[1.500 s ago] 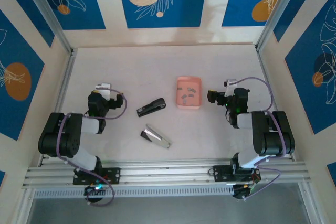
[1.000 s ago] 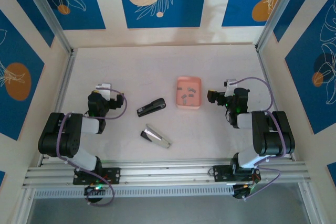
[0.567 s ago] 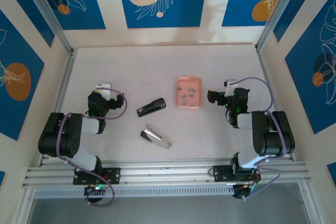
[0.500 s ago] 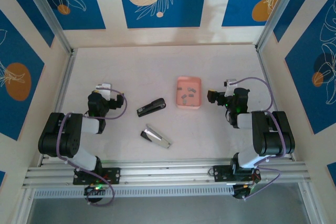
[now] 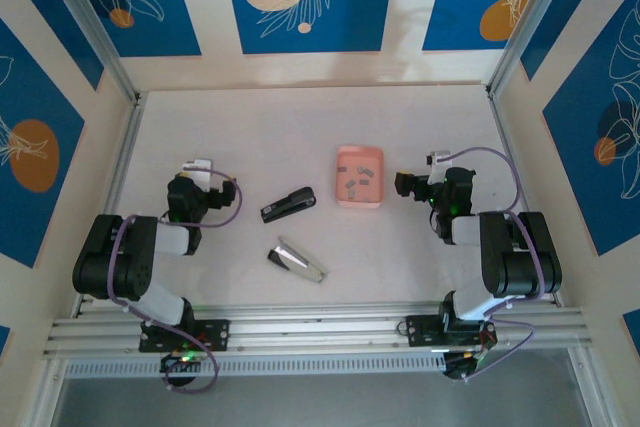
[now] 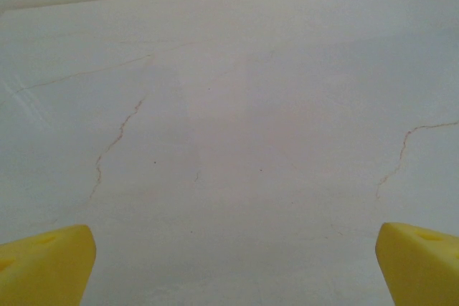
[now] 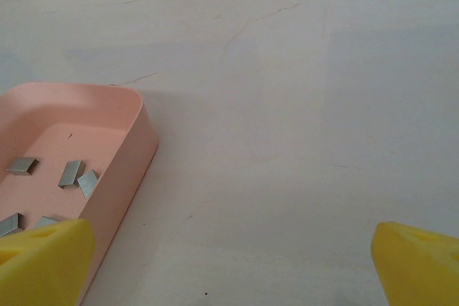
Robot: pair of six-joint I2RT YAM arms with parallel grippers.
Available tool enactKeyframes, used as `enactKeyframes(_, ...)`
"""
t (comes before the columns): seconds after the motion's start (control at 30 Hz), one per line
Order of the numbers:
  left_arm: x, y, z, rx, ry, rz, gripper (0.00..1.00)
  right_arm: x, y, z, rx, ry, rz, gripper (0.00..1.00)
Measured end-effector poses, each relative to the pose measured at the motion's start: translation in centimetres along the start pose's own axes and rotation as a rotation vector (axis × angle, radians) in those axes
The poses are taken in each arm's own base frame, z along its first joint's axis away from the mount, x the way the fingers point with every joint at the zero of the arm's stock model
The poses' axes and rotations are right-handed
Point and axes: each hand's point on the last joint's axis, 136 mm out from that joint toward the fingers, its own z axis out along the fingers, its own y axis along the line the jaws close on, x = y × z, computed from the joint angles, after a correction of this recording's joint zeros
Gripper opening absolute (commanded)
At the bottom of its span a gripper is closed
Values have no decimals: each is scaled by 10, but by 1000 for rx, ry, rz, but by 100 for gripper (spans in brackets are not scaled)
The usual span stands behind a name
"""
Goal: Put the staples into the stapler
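The staples are lying loose on the floor of the pink tray, several small grey strips scattered apart from one another. The right gripper is hanging just to the right of the tray, its yellow fingertips spread as wide as they go and gripping nothing; its left one is sitting over bare table, a little to the right of the tray. The left gripper is hanging well to the left of the tray, over bare table, and it too is standing fully open and carrying nothing. A black stapler is lying closed on the table to the left of the tray, slightly nearer the arms and apart from its wall. Nearer still, and also left of the tray, a silver and black piece is lying at an angle; it is looking like a second stapler or an opened part, but it is showing too small to say which.
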Motion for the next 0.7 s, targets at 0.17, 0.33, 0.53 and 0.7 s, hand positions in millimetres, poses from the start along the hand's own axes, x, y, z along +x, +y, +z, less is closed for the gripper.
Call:
enactKeyframes(0.17, 0, 0, 0, 0, 0, 0, 100, 0, 0, 0, 0, 0, 0, 99)
enactKeyframes(0.33, 0, 0, 0, 1, 3, 0, 100, 0, 0, 0, 0, 0, 0, 99)
enactKeyframes(0.53, 1, 0, 0, 0, 6, -1, 100, 0, 0, 0, 0, 0, 0, 99)
enactKeyframes(0.7, 2, 1, 1, 0, 9, -1, 100, 0, 0, 0, 0, -1, 0, 99)
